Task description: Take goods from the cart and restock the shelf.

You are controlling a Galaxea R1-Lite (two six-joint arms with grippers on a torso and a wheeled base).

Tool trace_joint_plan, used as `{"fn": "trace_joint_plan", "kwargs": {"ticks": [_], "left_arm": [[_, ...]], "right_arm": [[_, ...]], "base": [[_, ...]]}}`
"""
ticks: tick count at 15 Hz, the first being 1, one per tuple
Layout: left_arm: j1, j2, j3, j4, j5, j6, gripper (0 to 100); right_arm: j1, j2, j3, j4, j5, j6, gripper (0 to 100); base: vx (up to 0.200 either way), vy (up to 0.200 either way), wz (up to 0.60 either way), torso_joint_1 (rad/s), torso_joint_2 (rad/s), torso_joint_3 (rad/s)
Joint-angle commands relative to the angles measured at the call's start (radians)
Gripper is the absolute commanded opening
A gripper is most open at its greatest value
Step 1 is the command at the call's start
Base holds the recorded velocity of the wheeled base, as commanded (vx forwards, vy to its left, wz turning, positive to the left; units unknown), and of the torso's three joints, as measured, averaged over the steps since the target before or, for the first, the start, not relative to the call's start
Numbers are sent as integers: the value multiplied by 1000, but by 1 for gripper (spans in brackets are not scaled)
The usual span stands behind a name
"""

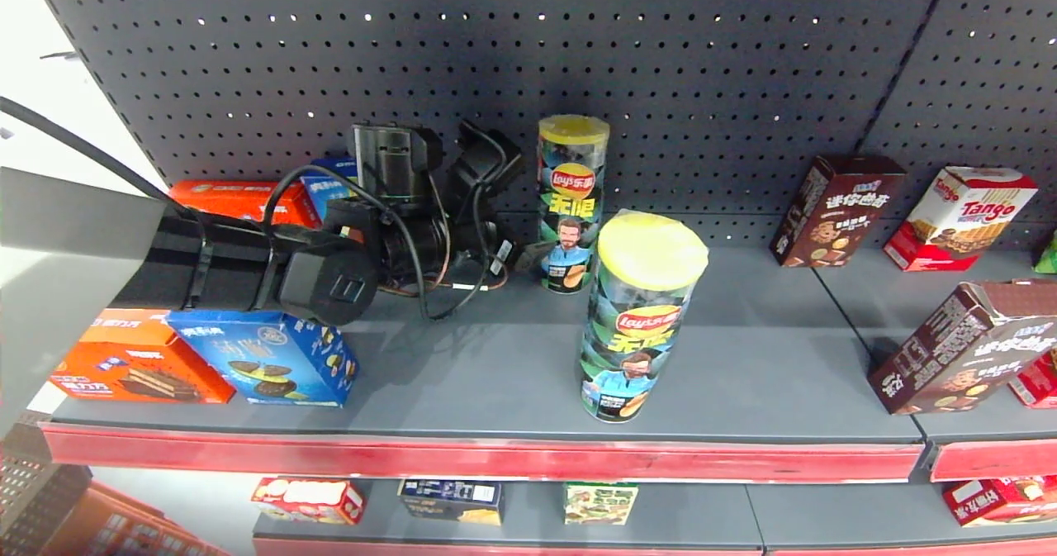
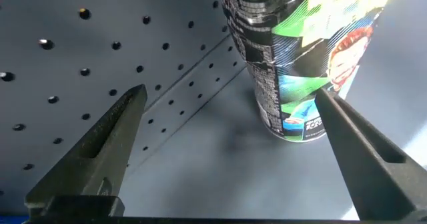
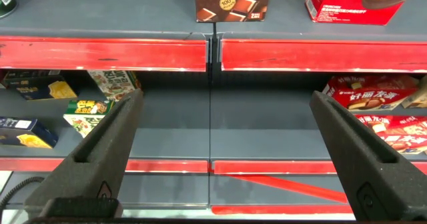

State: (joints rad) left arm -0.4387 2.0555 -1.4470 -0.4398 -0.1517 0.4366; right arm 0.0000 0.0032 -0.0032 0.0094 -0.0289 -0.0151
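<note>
Head view: the left gripper (image 1: pixel 505 209) sits low over the shelf (image 1: pixel 462 374) by the pegboard (image 1: pixel 661 60), jaws wide and empty. A can (image 1: pixel 571 201) stands upright just at its 3 o'clock. A second can (image 1: pixel 640 316) stands at that one's 5 o'clock.

Left wrist view: the fingers (image 2: pixel 100 144) are spread, with the can near one tip.

Right wrist view: the right gripper (image 3: pixel 227 96) is wide and empty, facing the lower shelves (image 3: pixel 167 144).

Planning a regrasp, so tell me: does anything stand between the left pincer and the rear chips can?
Nothing visible. The open left pincer faces the rear chips can with only bare shelf between; the front can stands aside, nearer the edge.
</note>
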Motion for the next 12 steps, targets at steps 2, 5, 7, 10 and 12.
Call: {"fn": "trace_joint_plan", "kwargs": {"ticks": [2,5,7,10,12], "left_arm": [[-2,-6,11,-2,0,4,100],[-2,-60,102,-46,-2,2,100],[3,-91,157,-51,3,1,100],[9,-91,158,-60,93,2,100],[5,-78,149,-100,184,2,100]], "right_arm": [[0,1,0,0,0,0,100],[0,1,0,0,0,0,100],[0,1,0,0,0,0,100],[0,1,0,0,0,0,100],[0,1,0,0,0,0,100]], "base": [[0,0,0,0,0,0],[0,0,0,0,0,0],[0,0,0,0,0,0],[0,0,0,0,0,0],[0,0,0,0,0,0]]}}
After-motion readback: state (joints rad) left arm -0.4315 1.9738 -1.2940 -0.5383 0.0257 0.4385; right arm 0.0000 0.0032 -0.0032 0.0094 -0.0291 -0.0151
